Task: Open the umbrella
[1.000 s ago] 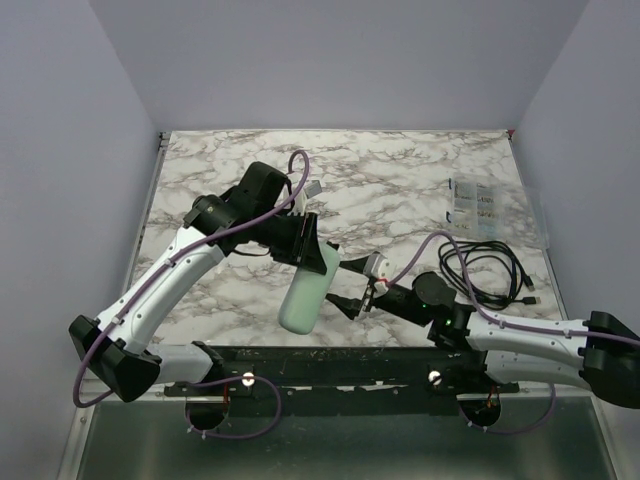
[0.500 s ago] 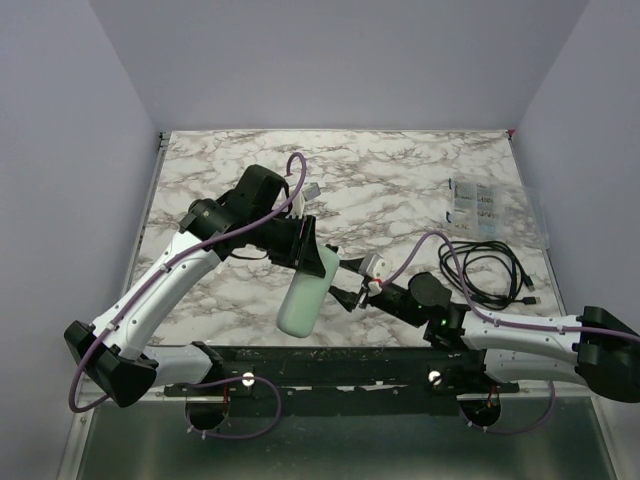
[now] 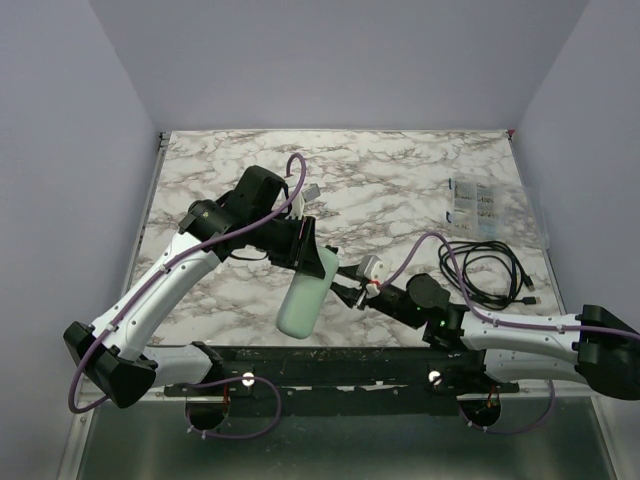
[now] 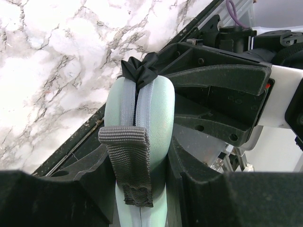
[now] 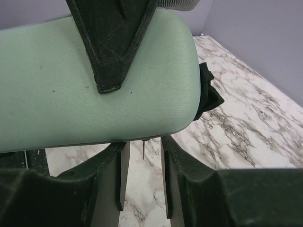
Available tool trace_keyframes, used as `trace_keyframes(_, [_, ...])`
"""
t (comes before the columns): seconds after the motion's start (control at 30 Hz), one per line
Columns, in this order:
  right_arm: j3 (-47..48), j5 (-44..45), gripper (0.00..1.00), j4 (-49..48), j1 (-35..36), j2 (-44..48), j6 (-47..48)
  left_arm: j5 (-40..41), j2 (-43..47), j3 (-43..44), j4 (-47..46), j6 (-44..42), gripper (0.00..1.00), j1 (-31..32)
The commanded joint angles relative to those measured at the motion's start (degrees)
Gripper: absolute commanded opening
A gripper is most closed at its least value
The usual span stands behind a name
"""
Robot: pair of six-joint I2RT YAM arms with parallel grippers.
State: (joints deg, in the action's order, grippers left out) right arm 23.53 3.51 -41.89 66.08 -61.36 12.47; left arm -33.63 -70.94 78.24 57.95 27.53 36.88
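Observation:
My left gripper is shut on a pale mint-green oval case and holds it tilted above the table's near edge. The umbrella is almost wholly hidden inside the case. Only a bunch of its black fabric pokes out of the case's far end, and it also shows in the right wrist view. A grey strap loop hangs on the case's zipper seam. My right gripper is closing right beside the case. A thin metal zipper pull hangs between its fingers, untouched.
A coiled black cable lies at the right, with a clear plastic packet behind it. The black mounting rail runs along the marble table's near edge. Walls close in on both sides.
My right gripper has partly closed at the case's side. The left arm has shifted slightly with the case still in it.

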Motion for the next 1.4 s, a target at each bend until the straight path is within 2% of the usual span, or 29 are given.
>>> trace_keyframes(0.0, [1.52, 1.57, 0.38, -1.27, 1.23, 0.29, -0.33, -2.32, 1.42, 0.11, -1.61, 0.51, 0.00, 0.28])
trace_keyframes(0.13, [1.82, 1.84, 0.31, -0.30, 1.77, 0.59, 0.05, -2.28, 1.42, 0.33, -1.53, 0.47, 0.00, 0.25])
trace_keyframes(0.23, [2.00, 1.83, 0.14, 0.47, 1.93, 0.59, 0.55, -2.23, 1.35, 0.40, -1.53, 0.48, 0.00, 0.25])
trace_keyframes(0.4, [1.54, 2.42, 0.01, 1.28, 1.94, 1.77, 0.84, -2.24, 1.33, 0.17, -1.70, 0.51, 0.00, 0.21])
trace_keyframes(0.77, [1.65, 2.97, 0.01, 4.32, 1.89, 4.16, -0.09, -2.48, 2.38, -0.80, -3.33, -0.39, 0.00, 0.22])
trace_keyframes(1.03, [5.97, 6.05, 0.01, 11.08, 1.87, 2.87, 0.71, -0.50, 0.98, -0.90, -5.68, -3.87, 0.00, 0.26])
trace_keyframes(1.37, [2.61, 6.93, 0.01, 6.86, 1.87, 3.32, 0.75, -0.82, -3.93, 2.04, -11.11, -9.53, 0.00, 0.24])
